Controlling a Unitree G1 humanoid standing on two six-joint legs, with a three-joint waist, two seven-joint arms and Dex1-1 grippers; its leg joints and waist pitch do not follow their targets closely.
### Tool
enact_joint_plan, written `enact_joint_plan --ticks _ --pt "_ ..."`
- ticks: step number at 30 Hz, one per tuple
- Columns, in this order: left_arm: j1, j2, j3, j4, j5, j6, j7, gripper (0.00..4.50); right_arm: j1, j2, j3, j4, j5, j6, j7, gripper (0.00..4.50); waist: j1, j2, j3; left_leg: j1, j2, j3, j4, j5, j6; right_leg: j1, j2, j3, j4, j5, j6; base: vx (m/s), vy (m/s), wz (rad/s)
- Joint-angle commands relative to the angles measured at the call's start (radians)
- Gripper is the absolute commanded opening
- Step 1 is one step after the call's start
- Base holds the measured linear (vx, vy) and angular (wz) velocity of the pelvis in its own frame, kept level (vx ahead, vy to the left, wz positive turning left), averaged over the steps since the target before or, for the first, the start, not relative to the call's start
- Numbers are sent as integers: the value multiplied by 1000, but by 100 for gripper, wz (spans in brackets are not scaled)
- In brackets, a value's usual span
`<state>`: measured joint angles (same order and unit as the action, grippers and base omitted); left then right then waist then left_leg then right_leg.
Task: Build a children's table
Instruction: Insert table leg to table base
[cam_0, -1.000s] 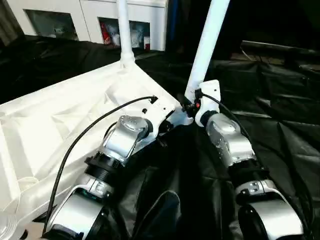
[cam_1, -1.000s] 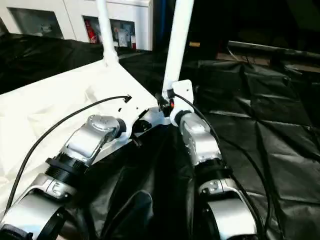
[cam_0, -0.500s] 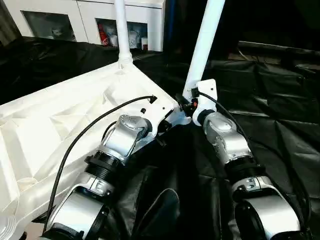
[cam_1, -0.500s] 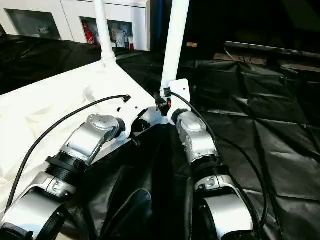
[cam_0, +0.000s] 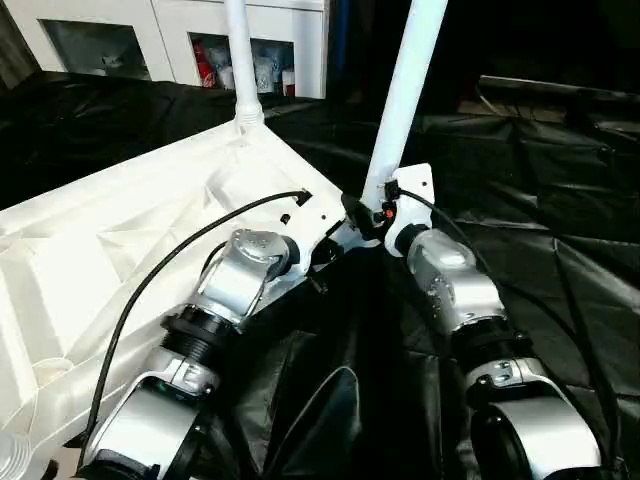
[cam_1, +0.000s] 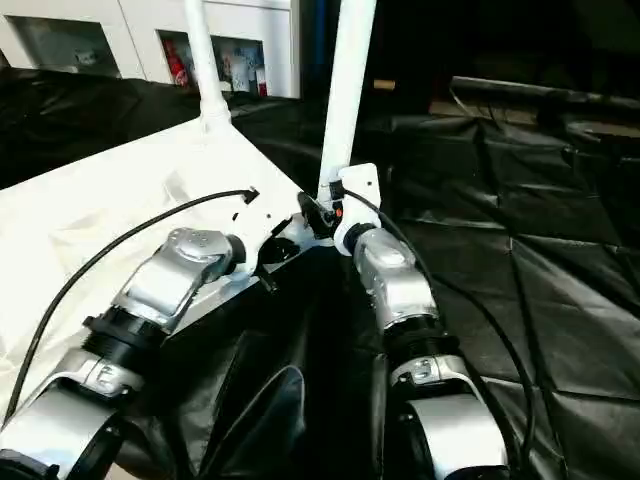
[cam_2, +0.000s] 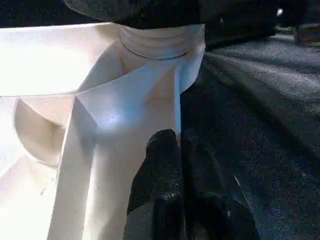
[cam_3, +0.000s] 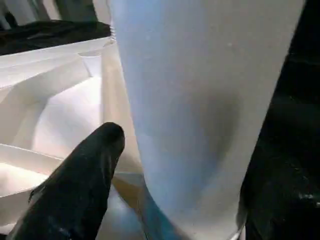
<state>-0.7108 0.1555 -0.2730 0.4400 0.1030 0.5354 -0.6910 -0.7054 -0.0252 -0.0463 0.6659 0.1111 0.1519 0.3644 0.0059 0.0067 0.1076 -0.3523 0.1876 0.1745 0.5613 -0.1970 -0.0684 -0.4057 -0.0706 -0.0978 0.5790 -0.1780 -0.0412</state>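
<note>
Nearest: both silver forearms reach fwd over black sheeting (cam_0: 560, 230) to the near corner of the table top (cam_0: 90, 250), which lies upside down, ribbed underside up, on the robot's left.

L gripper (cam_2: 181, 150) is clenched, fingers closed on the top's thin outer wall near the corner socket (cam_2: 160, 42), one on each side of it. It seems to be gripping the top to hold it steady.

R gripper (cam_0: 372, 212) sits at the foot of the near leg (cam_0: 400, 95), which stands in that corner socket, leaning slightly. Change vs a sec ago: R jaws have spread. In the R wrist view one finger (cam_3: 80, 170) stands off the leg w/ a visible gap; the other is hidden behind the tube. So the leg looks released, or very nearly, and it keeps the same lean w/o support. L gripper hasn't changed, and the arms have barely shifted.

Meaning for the task: this leg is prob. seated, and the R arm is free to back off. Can't tell from here if it's pushed fully home.

Farther: 2nd leg (cam_0: 240, 55) already upright in the far corner socket. So 2 legs are in on this side; the other corners aren't clearly visible.

Farthest: white cabinets (cam_0: 170, 35) along the back.
</note>
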Motion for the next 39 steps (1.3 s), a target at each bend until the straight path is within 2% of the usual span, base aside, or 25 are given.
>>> enact_joint_plan --ticks 1,3,4,5,6,8,9,10,11,12,14,15,19,22,23,28,35,39 --pt "7 -8 -31 -45 -29 -29 -47 0 20 12 45 -5 12 47 47 399 11 7 -76 -7 46 -13 -48 -21 133 71 -86 66 -39 18 -297 0 0 0" --pt "20 12 -37 -56 -35 -47 -80 0 26 -16 53 -61 19 69 85 430 12 8 -80 -8 43 -13 -42 35 164 71 -84 65 -30 91 -312 0 0 0" --pt "22 14 -37 -57 -37 -50 -86 0 28 -21 55 -71 20 75 94 438 12 8 -85 -10 42 -13 -35 74 187 71 -82 66 -21 151 -323 0 0 0" --pt "26 22 -37 -59 -41 -63 -101 0 33 -32 58 -95 26 88 116 441 12 7 -84 -11 41 -13 -33 90 202 70 -81 66 -18 178 -327 0 0 0" --pt "32 30 -38 -63 -45 -79 -118 0 41 -45 61 -120 32 104 141 441 14 6 -87 -11 41 -13 -27 122 231 66 -80 65 -12 226 -336 0 0 0" --pt "47 54 -42 -68 -47 -115 -148 0 73 -94 86 -195 42 144 222 441 22 1 -84 -15 38 -12 -23 115 252 66 -78 64 -13 221 -333 0 0 0" --pt "51 61 -42 -70 -50 -126 -161 0 85 -111 95 -221 44 155 250 441 28 2 -82 -15 41 -11 -25 85 254 66 -80 63 -17 172 -321 0 0 0" --pt "54 65 -41 -71 -52 -131 -167 0 90 -119 100 -233 44 159 262 441 32 4 -81 -11 45 -10 -27 52 238 61 -82 63 -21 112 -314 0 0 0" --pt "59 76 -44 -75 -54 -149 -183 0 107 -144 112 -266 52 177 300 441 31 1 -79 -11 45 -9 -29 34 228 62 -79 63 -25 79 -309 0 0 0" --pt "62 83 -47 -76 -53 -161 -192 0 118 -160 119 -285 58 190 325 441 35 0 -75 -11 44 -9 -31 -1 203 62 -79 64 -32 16 -293 0 0 0" --pt "80 117 -52 -97 -77 -179 -258 0 172 -245 155 -389 85 236 447 441 41 0 -73 -8 47 -8 -34 -51 161 60 -79 67 -38 -59 -266 0 0 0" --pt "85 130 -55 -103 -83 -190 -283 0 187 -271 161 -414 93 244 480 441 42 2 -72 -7 48 -8 -36 -55 153 59 -79 68 -39 -68 -262 0 0 0" --pt "101 160 -60 -122 -108 -233 -359 0 220 -335 173 -472 105 269 555 441 44 1 -73 -11 45 -10 -35 -72 123 60 -78 69 -39 -85 -249 0 0 0" --pt "106 178 -66 -135 -116 -239 -397 0 237 -375 174 -495 122 292 603 441 50 4 -75 -9 45 -9 -33 -70 117 57 -78 70 -37 -77 -254 0 0 0" --pt "107 183 -68 -138 -118 -242 -407 0 242 -387 174 -497 123 297 610 424 51 3 -74 -10 45 -9 -33 -71 114 58 -77 69 -37 -79 -251 0 0 0" --pt "110 198 -70 -145 -129 -245 -430 0 253 -392 167 -480 126 302 604 405 56 6 -78 -12 43 -10 -31 -78 98 59 -78 68 -36 -85 -250 0 0 0" --pt "109 200 -71 -137 -125 -259 -445 0 281 -376 195 -501 128 301 610 340 60 5 -88 -14 42 -11 -25 -32 117 64 -78 67 -25 -10 -261 0 0 0" --pt "104 204 -71 -130 -126 -271 -445 0 284 -370 198 -494 135 303 607 311 62 6 -86 -12 43 -11 -26 -61 105 62 -79 66 -31 -61 -258 0 0 0"
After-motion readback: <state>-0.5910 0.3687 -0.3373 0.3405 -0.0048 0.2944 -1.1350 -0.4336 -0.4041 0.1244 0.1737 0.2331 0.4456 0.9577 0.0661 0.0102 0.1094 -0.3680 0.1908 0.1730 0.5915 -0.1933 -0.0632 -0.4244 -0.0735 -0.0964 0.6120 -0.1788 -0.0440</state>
